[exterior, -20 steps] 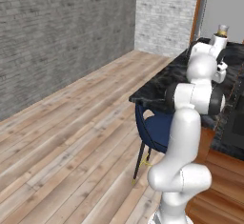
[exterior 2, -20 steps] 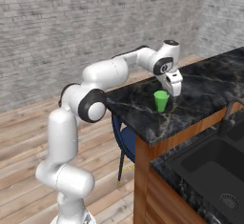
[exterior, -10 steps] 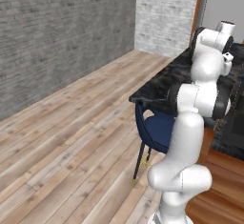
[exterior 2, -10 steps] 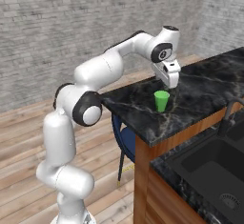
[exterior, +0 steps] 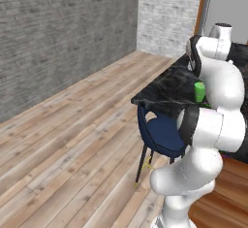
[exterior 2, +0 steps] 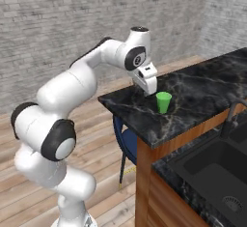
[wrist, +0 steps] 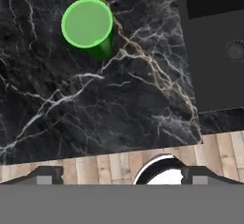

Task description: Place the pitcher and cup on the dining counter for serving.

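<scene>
I had the cup [exterior 2: 164, 102] standing upright on the dining counter [exterior 2: 202, 91], near the corner of the slab closest to the arm, and it stood free of the gripper [exterior 2: 146, 83]. The gripper hung above the counter just beside the cup, up and to the arm's side of it; its fingers were spread wide and held nothing. In the hand view the cup [wrist: 87, 25] sat off toward the top left, with bare marble [wrist: 119, 104] under the hand. I judged the cup's share of the job done. The pitcher was not on the stretch of counter I could see. The sink [exterior 2: 217, 173] lay on the lower worktop past the wooden panel. Next, I reckoned, I would have to lift clear without knocking the cup, then find the pitcher and fetch it.
</scene>
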You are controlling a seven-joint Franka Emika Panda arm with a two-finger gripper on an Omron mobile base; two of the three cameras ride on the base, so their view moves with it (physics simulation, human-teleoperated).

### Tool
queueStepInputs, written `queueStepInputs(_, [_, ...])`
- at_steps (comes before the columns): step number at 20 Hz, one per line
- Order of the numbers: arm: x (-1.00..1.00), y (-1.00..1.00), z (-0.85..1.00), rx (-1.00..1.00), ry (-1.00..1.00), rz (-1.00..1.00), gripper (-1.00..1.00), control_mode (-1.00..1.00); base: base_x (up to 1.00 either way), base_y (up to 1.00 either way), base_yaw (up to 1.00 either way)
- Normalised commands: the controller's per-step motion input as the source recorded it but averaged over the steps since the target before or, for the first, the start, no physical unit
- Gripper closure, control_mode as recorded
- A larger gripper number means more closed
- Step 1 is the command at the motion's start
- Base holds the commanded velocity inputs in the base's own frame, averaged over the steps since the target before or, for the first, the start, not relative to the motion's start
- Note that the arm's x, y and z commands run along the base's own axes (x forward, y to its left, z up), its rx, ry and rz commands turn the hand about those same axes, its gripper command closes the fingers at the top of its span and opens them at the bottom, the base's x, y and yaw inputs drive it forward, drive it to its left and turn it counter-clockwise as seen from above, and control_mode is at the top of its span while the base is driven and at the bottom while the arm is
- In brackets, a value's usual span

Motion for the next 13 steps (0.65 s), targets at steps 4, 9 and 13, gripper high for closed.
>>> queueStepInputs(4, [-1.00, 1.00, -0.98, -0.32, -0.21, 0.19, -1.00, -1.00, 0.00, 0.00, 0.00])
queueStepInputs(9, [-1.00, 1.00, -0.81, -0.25, -0.15, 0.19, -1.00, -1.00, 0.00, 0.00, 0.00])
queueStepInputs(13, [-0.72, 0.99, 0.11, 0.00, 0.01, 0.12, -1.00, -1.00, 0.00, 0.00, 0.00])
